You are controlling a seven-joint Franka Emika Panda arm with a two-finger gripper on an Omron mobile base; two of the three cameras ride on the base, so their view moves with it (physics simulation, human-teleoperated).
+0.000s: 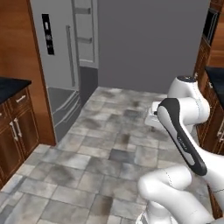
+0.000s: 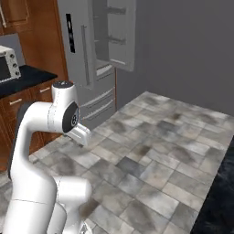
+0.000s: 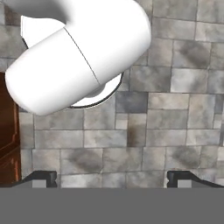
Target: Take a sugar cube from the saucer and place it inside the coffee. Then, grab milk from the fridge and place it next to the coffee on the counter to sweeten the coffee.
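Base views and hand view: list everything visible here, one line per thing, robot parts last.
fridge: one, grey, black panel, one upper door swung open showing door shelves, far left.
counter: black worktops over brown cabinets, left of the fridge and along the right edge.
toaster oven: one, white, on the left counter.
floor: grey stone tiles, bare middle.
wall: plain grey, behind.
arm: one, white with dark joints, folded over the floor.
tool: dark tips wide apart, empty, pointing at the floor.
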